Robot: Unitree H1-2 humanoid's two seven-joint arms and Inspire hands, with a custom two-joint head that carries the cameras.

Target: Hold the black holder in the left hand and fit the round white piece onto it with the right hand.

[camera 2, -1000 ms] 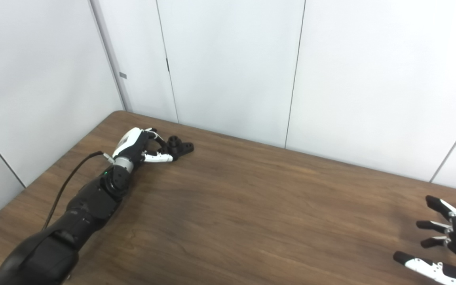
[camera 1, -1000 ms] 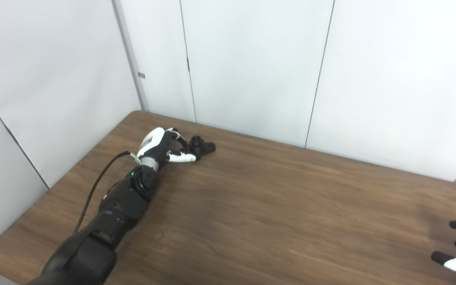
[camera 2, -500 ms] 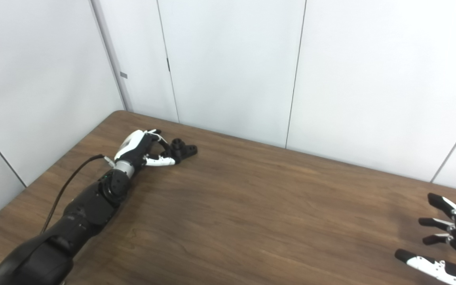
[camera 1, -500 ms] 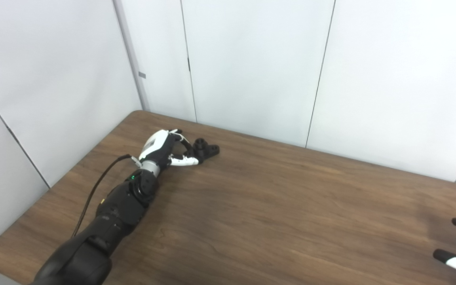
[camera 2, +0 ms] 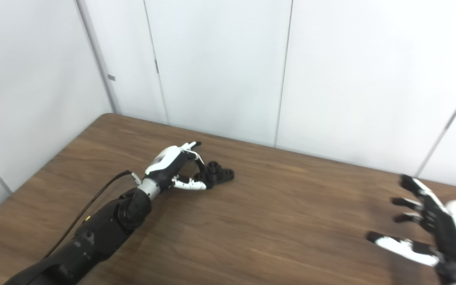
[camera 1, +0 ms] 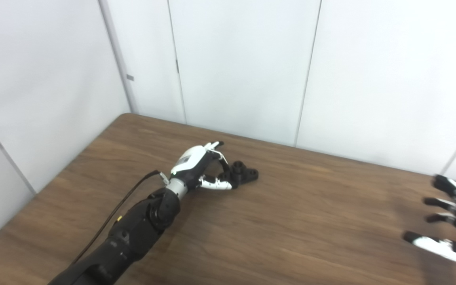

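Both views have swung, so the whole scene sits differently in the frame than half a second ago; against the wood grain, the left hand and the black holder have also slid along the counter toward the frame's centre, away from the far left corner.

Nearest, at the lower right of the frame, the right hand [camera 2: 430, 233] hovers over the counter [camera 2: 275, 221] with its fingers spread apart and holding nothing. Its wrist and arm are cut off by the right and bottom edges, and motion blur softens the fingertips. Well apart from it, the left arm enters from the lower left corner, with a black cable running along its forearm.

Farther back, left of centre, the left hand [camera 1: 198, 168] lies low on the counter with its thumb and index finger curled around the near end of the black holder [camera 1: 240, 175]. The thumb lies along the front of the part and the index finger arches to it, so it appears clamped on the holder, though the contact points are hidden behind the fingers. The holder rests on the wood just right of the hand. Its long axis runs left to right across the frame, the free end pointing right, with a short round boss standing up from its top. Its finer shape is too dark to make out.

Beyond the counter's far edge stand plain white wall panels [camera 1: 244, 67].
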